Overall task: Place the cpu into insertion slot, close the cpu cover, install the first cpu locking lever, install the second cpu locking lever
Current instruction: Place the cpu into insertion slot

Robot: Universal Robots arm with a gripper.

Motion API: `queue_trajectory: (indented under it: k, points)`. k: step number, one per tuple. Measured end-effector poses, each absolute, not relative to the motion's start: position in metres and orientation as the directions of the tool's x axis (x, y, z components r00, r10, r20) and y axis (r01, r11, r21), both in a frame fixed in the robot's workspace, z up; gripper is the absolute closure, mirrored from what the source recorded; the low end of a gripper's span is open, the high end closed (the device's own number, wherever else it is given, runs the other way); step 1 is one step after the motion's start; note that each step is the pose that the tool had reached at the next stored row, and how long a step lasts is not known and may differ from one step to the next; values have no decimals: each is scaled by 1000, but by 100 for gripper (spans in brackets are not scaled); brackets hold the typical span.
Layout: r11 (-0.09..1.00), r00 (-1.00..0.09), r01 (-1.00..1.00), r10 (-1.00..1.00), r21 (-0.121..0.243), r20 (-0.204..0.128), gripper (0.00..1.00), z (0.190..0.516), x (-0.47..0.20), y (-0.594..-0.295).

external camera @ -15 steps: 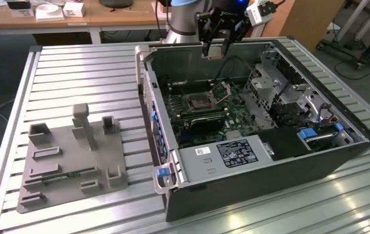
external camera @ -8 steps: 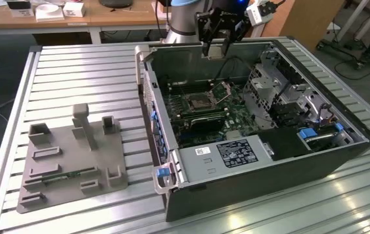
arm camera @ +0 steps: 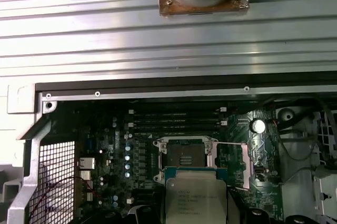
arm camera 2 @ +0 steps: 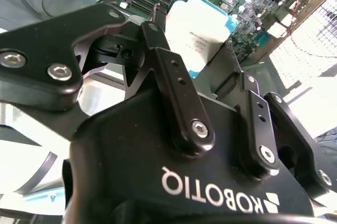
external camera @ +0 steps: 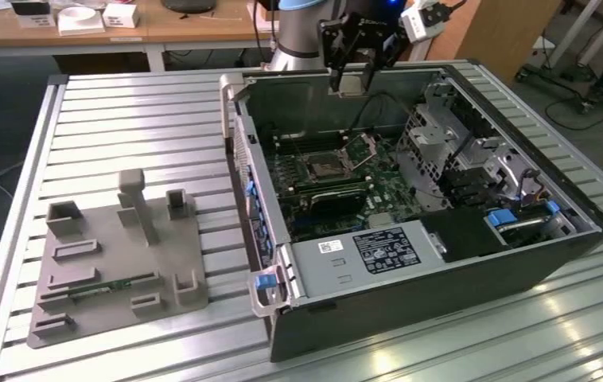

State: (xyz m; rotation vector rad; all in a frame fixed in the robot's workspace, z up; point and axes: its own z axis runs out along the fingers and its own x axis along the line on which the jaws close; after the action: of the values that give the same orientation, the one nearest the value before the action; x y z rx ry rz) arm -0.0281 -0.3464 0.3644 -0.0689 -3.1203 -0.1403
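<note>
Ribbed aluminium bench (external camera: 132, 119) carries an open black computer case (external camera: 429, 294) with a green motherboard (external camera: 392, 191) inside, and a grey moulded fixture (external camera: 121, 263) well apart from it. Above the case, the black tool (external camera: 351, 87) pinches the flat square cpu (arm camera 2: 202, 31) by its edges. The metal-rimmed insertion slot (arm camera: 184, 156) lies uncovered in the board.

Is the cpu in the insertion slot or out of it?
Out: the gripper holds the cpu above the board, and the insertion slot lies bare.

Lab: slatted metal workbench (external camera: 121, 103), wooden desk (external camera: 174, 28).
</note>
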Motion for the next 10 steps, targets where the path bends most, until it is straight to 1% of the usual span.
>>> queue_trajectory:
  k: [10]
  points:
    - [973,-977,212,211,89,19,46,364,-28,-346]
